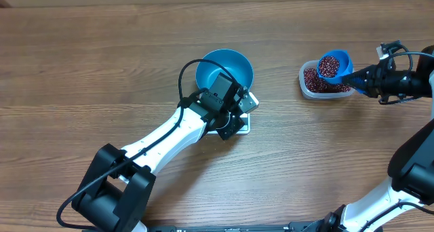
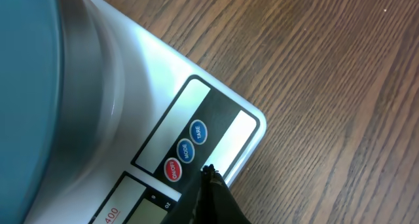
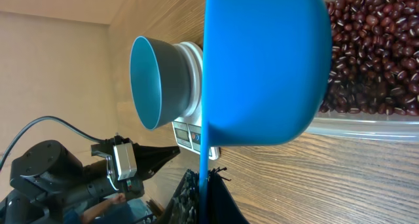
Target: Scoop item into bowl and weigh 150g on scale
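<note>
While bowl sits on scale, scoop holds beans.

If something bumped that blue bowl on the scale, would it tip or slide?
Likely slides easily: the bowl looks empty and plastic, so probably light. It narrows toward its base on the scale, so a push near the rim might tip it.

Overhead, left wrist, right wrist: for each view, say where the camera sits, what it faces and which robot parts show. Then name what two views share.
Overhead: above the table, looking down on blue bowl, scale, tub and scoop of beans; left arm and right arm show.
Left wrist: on the left arm, close over the scale's buttons; the shut left gripper tip shows.
Right wrist: behind the scoop, facing bowl and scale; the right gripper, shut on the scoop, shows.
Shared: all three show bowl on scale.
</note>
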Available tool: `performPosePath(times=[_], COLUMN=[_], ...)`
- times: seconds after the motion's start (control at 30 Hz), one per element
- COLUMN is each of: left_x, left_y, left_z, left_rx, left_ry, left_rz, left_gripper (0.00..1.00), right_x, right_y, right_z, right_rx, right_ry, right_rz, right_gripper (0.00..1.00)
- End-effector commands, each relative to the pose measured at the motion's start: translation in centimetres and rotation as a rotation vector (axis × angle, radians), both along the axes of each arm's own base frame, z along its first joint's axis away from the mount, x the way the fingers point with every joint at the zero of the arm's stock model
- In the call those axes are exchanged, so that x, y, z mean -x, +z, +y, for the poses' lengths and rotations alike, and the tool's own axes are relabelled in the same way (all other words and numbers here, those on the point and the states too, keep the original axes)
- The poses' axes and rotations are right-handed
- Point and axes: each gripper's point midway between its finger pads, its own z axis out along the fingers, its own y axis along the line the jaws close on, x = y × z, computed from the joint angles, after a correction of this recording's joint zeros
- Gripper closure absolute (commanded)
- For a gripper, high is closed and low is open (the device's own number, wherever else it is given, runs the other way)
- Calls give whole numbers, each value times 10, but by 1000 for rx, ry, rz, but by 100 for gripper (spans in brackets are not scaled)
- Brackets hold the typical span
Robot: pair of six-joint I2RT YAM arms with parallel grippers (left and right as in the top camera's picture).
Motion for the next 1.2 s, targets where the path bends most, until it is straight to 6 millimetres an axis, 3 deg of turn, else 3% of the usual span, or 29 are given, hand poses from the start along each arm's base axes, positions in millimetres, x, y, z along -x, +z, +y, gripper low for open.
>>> performPosePath(times=[0.0,0.3,1.17], left_x=[1,2,-7], left_y=[-7,-23,-22], left_z=[5,14,14], left_rx=[-33,-29,-4], left_ry=[-17,-12,-41], left_rz=[-10,-21,-67], left_gripper=[96,96,96], right_x=[-2,-1,-1], right_y=[1,1,1], right_z=[-1,-1,-1], right_rx=[-5,-4,-2], right_ry=[1,1,1], right_rz=[-15,-14,-13], right_gripper=[96,96,96])
